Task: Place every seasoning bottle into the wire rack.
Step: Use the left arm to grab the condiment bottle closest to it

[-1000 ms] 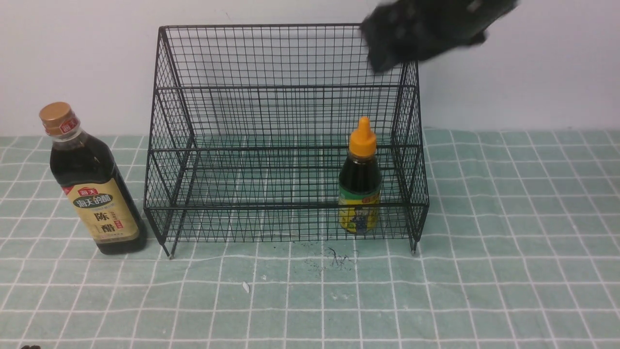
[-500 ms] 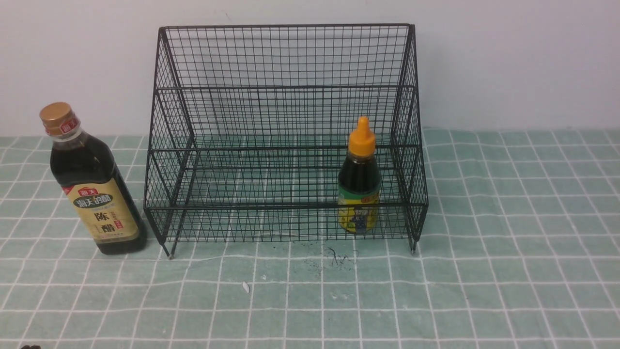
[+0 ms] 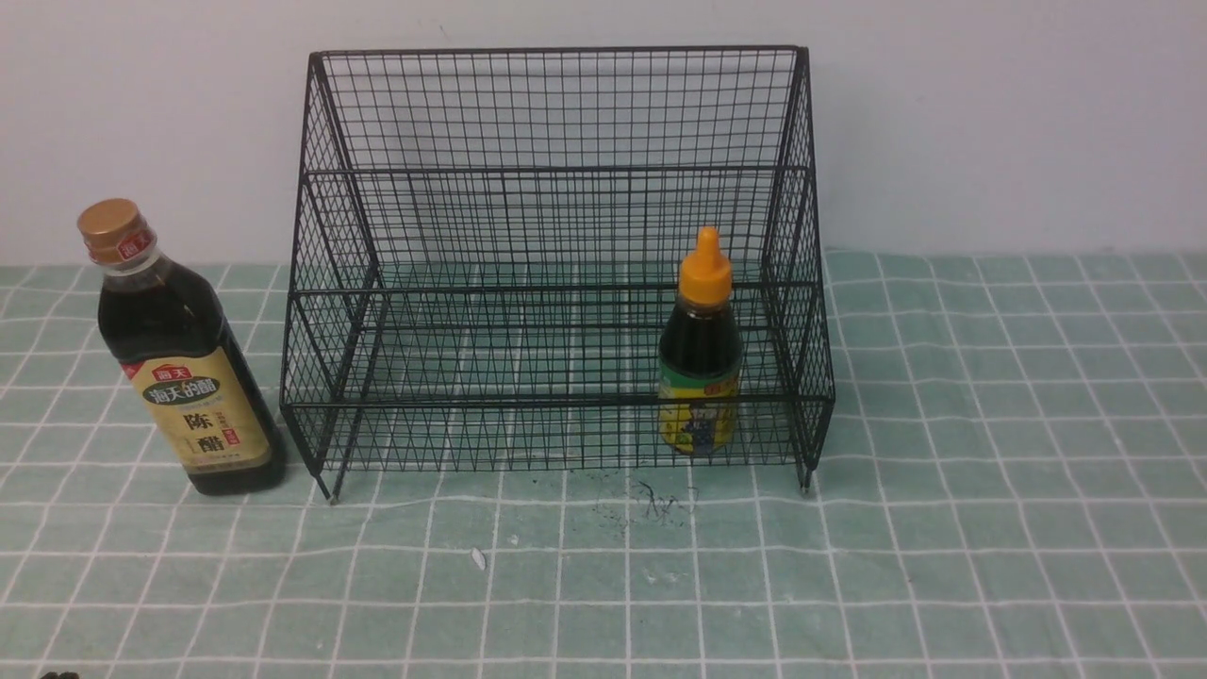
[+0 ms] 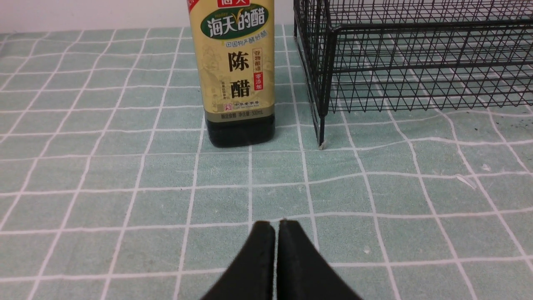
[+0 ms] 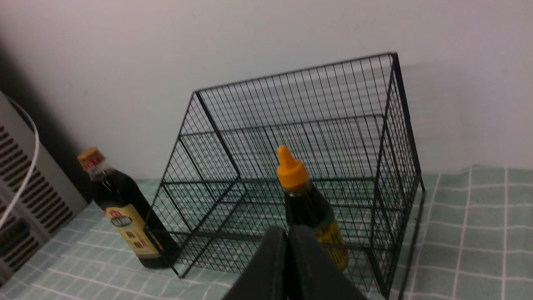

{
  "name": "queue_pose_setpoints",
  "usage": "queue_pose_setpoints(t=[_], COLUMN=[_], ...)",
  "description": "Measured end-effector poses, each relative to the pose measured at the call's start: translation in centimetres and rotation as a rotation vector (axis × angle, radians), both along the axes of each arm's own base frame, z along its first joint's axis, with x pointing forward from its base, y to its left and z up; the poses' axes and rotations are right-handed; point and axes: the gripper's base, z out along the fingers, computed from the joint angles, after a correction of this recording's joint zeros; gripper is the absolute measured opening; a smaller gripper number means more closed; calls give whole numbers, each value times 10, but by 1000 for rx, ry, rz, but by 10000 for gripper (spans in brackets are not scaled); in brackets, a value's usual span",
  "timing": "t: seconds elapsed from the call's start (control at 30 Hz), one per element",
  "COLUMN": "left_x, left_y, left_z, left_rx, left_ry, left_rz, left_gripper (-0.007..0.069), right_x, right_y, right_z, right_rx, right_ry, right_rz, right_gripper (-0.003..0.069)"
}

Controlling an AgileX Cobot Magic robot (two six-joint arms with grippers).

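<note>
The black wire rack [image 3: 556,170] stands against the wall on the checked cloth. The short bottle [image 3: 699,349] with orange nozzle cap and yellow-green label stands upright inside it, at its right end. The tall bottle [image 3: 179,358] with gold cap and tan label stands upright on the cloth just left of the rack. My left gripper [image 4: 276,223] is shut and empty, low over the cloth in front of the tall bottle [image 4: 237,71]. My right gripper [image 5: 287,230] is shut and empty, raised in front of the rack [image 5: 316,125] and short bottle [image 5: 308,208]. Neither gripper shows in the front view.
A green checked cloth [image 3: 990,471] covers the table. Dark specks [image 3: 651,505] and a white scrap [image 3: 478,558] lie in front of the rack. A grey vented box [image 5: 25,196] with a white cable stands beyond the tall bottle [image 5: 125,216] in the right wrist view.
One second ago my right arm was blurred at the rack's top right corner in the front view; it has since left that view. Bottles and rack have not moved.
</note>
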Motion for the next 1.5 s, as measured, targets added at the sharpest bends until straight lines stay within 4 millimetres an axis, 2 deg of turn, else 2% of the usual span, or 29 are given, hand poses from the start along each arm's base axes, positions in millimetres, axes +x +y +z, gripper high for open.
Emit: queue_pose_setpoints(t=[0.23,0.4,0.6,0.7,0.8,0.83,0.9,1.03,1.5], left_x=[0,0,0,0,0,0,0,0,0], left_y=[0,0,0,0,0,0,0,0,0], left_z=[0,0,0,0,0,0,0,0,0], left_rx=[0,0,0,0,0,0,0,0,0], left_ry=[0,0,0,0,0,0,0,0,0], left_rz=[0,0,0,0,0,0,0,1,1], left_gripper=[-6,-6,-6,-6,-6,-6,-6,-6,-6], right_x=[1,1,-5,-5,-5,-5,-7,-12,-13], right_y=[1,2,-8,-19,-28,-28,-33,-38,-39], right_z=[5,9,-3,-34,-80,-83,-123,-152,-153], right_rx=[-123,-144,-193,-227,-295,-299,-339,-342,-336], right_ry=[-167,-231,-292,-250,-171,-166,-99,1,10], right_rz=[19,20,-56,-202,-319,-324,-392,-456,-463], right_gripper=[-12,-12,-12,-12,-12,-12,-12,-12,-12])
